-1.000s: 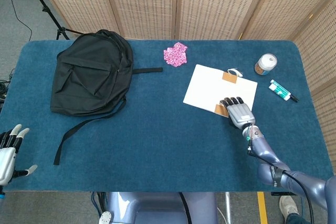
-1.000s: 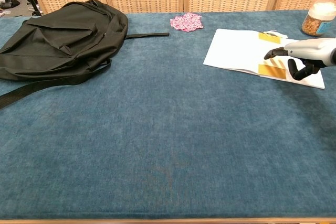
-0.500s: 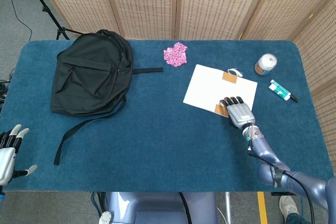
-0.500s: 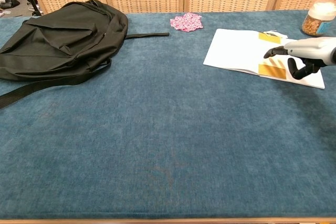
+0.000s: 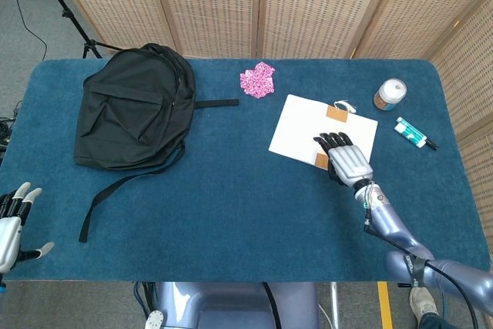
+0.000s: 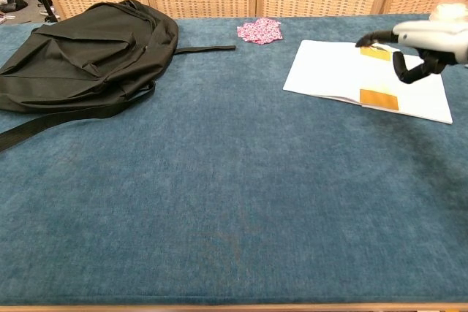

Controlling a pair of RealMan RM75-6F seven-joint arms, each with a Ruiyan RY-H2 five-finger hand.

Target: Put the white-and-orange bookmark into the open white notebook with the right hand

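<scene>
Bookmark (image 6: 379,98) lies flat on the open white notebook (image 6: 329,71) (near its front edge), and we think our right hand (image 6: 417,42) hangs above it empty, fingers loose, so the page stays clear.

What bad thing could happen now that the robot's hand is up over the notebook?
The right hand hangs empty above the open white notebook. The orange-tabbed bookmark lies loose near the notebook's front edge, so a low pass might nudge it off onto the table. Moving away sideways, the hand could also bump the jar close by.
</scene>
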